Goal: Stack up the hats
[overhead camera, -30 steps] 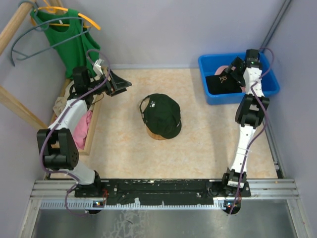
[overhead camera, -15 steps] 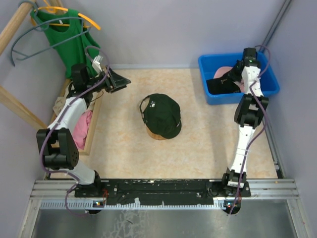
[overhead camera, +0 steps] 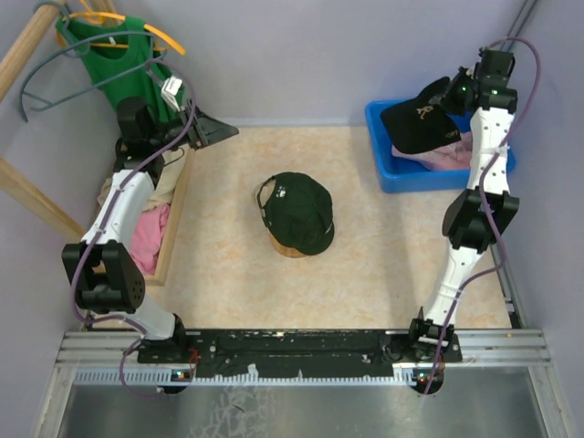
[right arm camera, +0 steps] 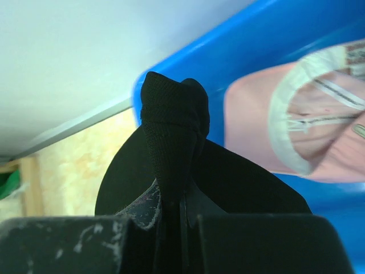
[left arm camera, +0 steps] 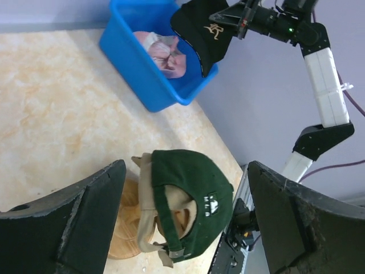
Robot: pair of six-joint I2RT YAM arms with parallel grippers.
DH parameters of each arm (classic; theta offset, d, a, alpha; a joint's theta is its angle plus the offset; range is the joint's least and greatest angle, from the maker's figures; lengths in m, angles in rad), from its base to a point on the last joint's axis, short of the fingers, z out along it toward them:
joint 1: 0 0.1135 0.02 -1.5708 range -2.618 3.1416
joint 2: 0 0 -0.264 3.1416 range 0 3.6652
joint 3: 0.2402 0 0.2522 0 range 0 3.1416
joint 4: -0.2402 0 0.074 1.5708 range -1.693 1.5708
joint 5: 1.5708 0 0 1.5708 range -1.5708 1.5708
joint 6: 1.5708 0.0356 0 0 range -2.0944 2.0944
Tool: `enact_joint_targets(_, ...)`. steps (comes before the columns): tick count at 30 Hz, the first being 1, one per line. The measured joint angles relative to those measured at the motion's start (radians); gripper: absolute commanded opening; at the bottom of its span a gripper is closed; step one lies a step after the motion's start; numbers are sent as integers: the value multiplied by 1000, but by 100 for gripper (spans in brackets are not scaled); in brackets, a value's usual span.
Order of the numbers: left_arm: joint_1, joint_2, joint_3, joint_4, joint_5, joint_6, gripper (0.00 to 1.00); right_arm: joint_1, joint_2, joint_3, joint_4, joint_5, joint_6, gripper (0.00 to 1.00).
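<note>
A dark green hat (overhead camera: 297, 210) lies on a tan hat (overhead camera: 290, 248) in the middle of the table; the left wrist view shows the green hat (left arm camera: 191, 200) over the tan one (left arm camera: 128, 228). My right gripper (overhead camera: 456, 91) is shut on the black hat (overhead camera: 420, 123) with the gold emblem and holds it in the air above the blue bin (overhead camera: 383, 160). Black fabric (right arm camera: 171, 131) is pinched in that gripper (right arm camera: 181, 205). A pink hat (overhead camera: 449, 155) lies in the bin. My left gripper (overhead camera: 214, 132) hangs open at the far left, holding nothing.
A green sleeveless top (overhead camera: 128, 78) hangs on a hanger at the back left. A wooden tray (overhead camera: 173, 228) with pink and cream cloths runs along the left edge, under my left arm. Walls close in the back and right sides.
My right gripper closed on the black hat in the bin and lifted it up and clear. My left gripper rose a little.
</note>
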Motion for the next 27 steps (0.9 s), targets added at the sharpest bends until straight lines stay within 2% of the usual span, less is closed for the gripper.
enact_joint_targets(4,-21,0,79,43,69,-11,96,-2,-74,-23,24,-151,17,0)
enact_joint_targets(9,-71,10,190,138,153,-54,96,27,-219,-175,104,-365,58,0)
enact_joint_targets(12,-101,32,221,244,195,-117,97,99,-293,-236,146,-454,71,0)
enact_joint_targets(16,-139,102,261,326,225,-178,97,263,-395,-323,179,-552,63,0)
enact_joint_targets(21,-202,206,370,286,241,-168,97,456,-520,-497,187,-608,43,0)
enact_joint_targets(24,-227,213,391,210,242,-115,97,493,-587,-602,223,-625,71,0)
enact_joint_targets(27,-236,212,389,177,243,-92,97,491,-623,-639,239,-628,88,0)
